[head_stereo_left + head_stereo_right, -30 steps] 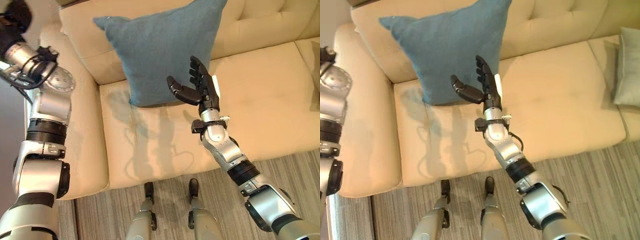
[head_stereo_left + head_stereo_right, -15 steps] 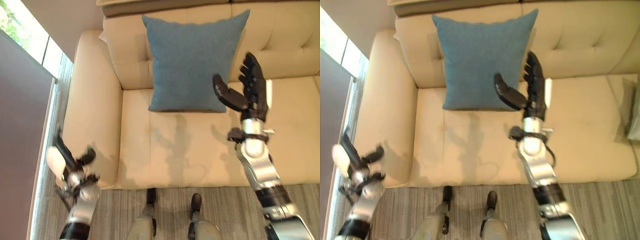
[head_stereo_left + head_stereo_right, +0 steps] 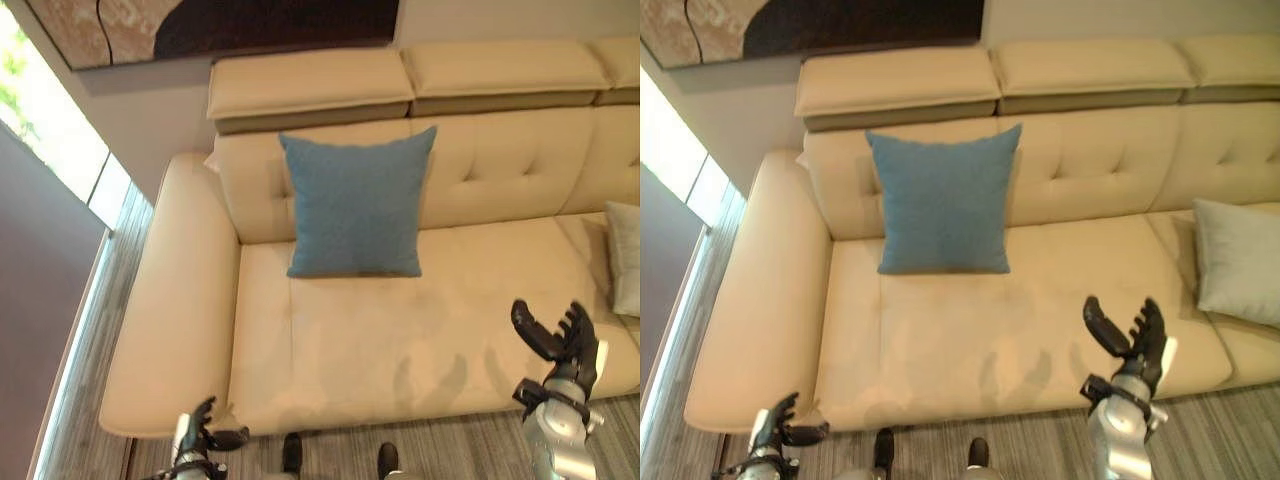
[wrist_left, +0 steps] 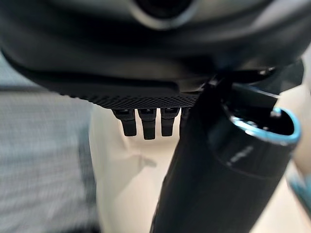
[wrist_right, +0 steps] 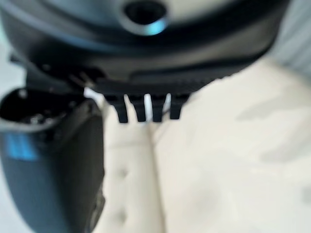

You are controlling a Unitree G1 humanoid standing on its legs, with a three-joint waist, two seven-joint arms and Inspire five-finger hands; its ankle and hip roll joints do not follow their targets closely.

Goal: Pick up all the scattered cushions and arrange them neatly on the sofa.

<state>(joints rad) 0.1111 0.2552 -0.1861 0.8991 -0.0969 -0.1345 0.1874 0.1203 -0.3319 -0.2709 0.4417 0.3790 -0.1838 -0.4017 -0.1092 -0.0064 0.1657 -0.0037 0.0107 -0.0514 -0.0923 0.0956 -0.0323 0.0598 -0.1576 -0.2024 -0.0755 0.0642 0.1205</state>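
Nearest, the left hand (image 3: pixel 195 435) hangs low by the front corner of the cream leather sofa (image 3: pixel 180 330), fingers loosely spread, empty. The right hand (image 3: pixel 1130 340) is raised over the seat's front edge, fingers wide, holding nothing. Farther back, a square blue cushion (image 3: pixel 357 203) leans upright against the tufted backrest; a pale grey-green cushion (image 3: pixel 1240 260) lies farther right on the seat.

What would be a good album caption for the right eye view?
Blue cushion propped upright against the sofa backrest, both robot hands open and empty.
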